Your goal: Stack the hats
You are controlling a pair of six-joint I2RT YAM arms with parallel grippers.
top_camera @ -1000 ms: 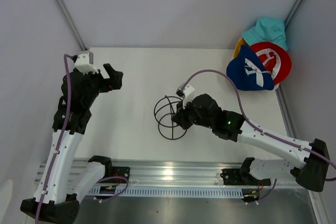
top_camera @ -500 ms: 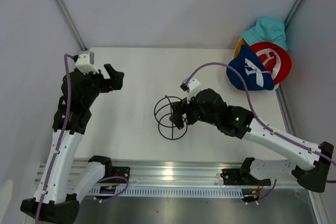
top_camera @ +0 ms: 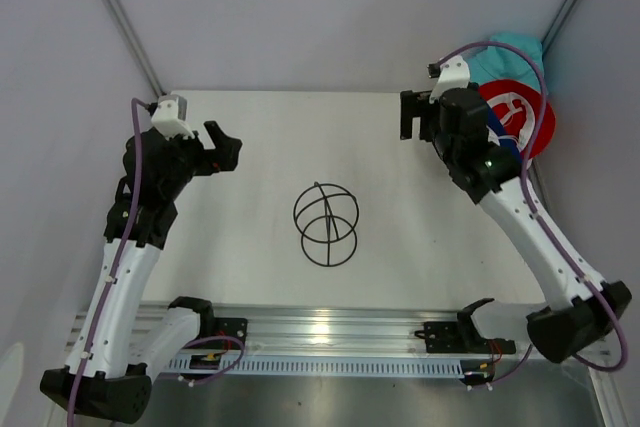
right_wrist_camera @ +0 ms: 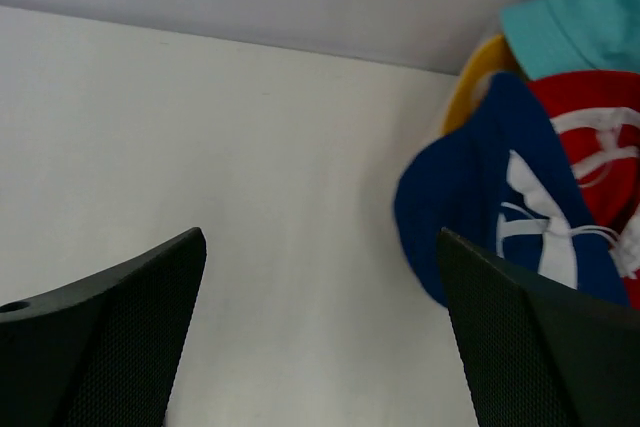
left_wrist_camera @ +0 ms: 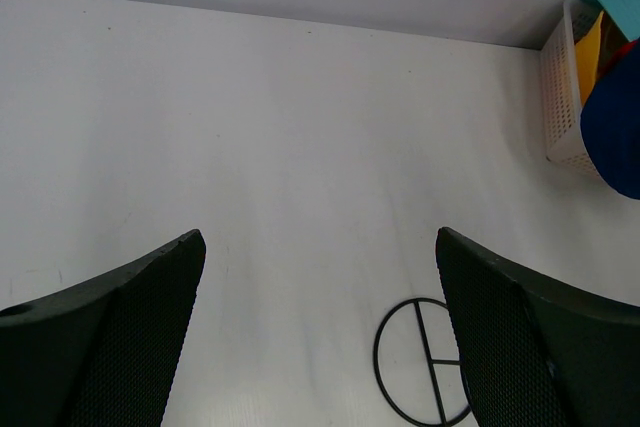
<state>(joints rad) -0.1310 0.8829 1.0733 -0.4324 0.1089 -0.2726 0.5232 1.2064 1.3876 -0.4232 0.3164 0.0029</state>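
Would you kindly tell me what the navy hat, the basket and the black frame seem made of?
The navy hat looks like soft matte fabric: it drapes and folds. The basket: likely white plastic, moulded lattice wall. The frame: thin black wire, probably metal.

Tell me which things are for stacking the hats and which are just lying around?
For the job:
navy hat, red hat, teal hat, yellow hat, all heaped at the far right corner of the table; black wire frame in the middle of the table.

Just lying about:
white basket by that heap.
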